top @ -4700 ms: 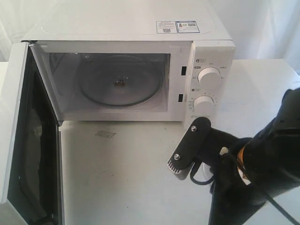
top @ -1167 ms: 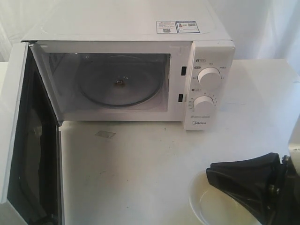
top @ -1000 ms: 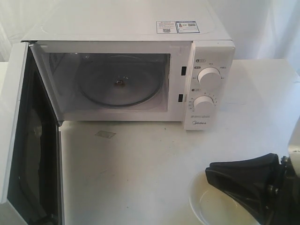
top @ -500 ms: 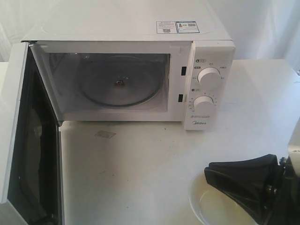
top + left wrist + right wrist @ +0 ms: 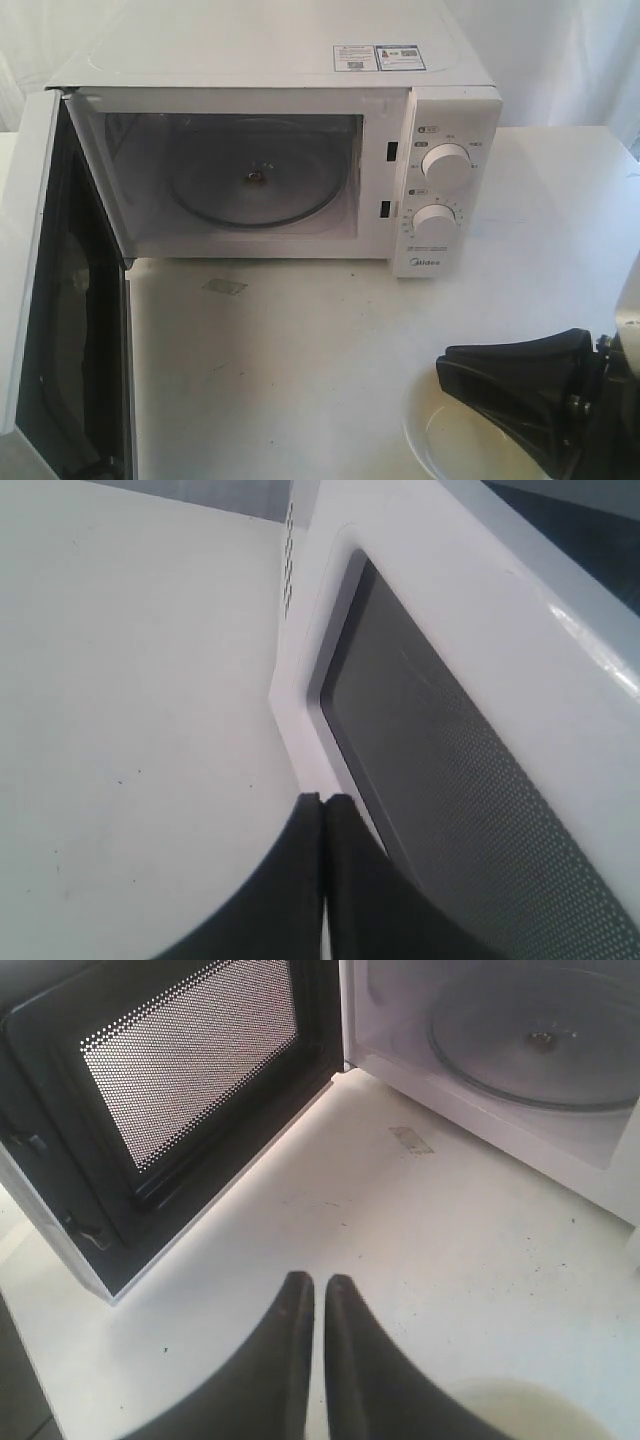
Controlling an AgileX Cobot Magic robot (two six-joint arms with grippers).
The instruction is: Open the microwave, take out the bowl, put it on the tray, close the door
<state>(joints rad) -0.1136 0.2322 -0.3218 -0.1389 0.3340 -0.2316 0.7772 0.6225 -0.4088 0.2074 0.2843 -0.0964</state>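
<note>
The setting reads as a laboratory-type test bench. The microwave (image 5: 270, 60) stands on a plain white worktop (image 5: 290, 380) that extends in front of it and to its right. Behind the microwave hangs white draped fabric (image 5: 575, 50), forming a blank backdrop. In front of the microwave, the worktop shows dark scuff specks and a small pale taped patch (image 5: 224, 287).

The microwave (image 5: 270, 150) sits at the far side of the table (image 5: 300, 370). Its door (image 5: 40, 280) stands open on the left, reaching toward the near edge. A glass disc (image 5: 255, 185) lies inside. The bowl (image 5: 450, 450) sits near right, with the right gripper (image 5: 445, 375) just over it.
</note>
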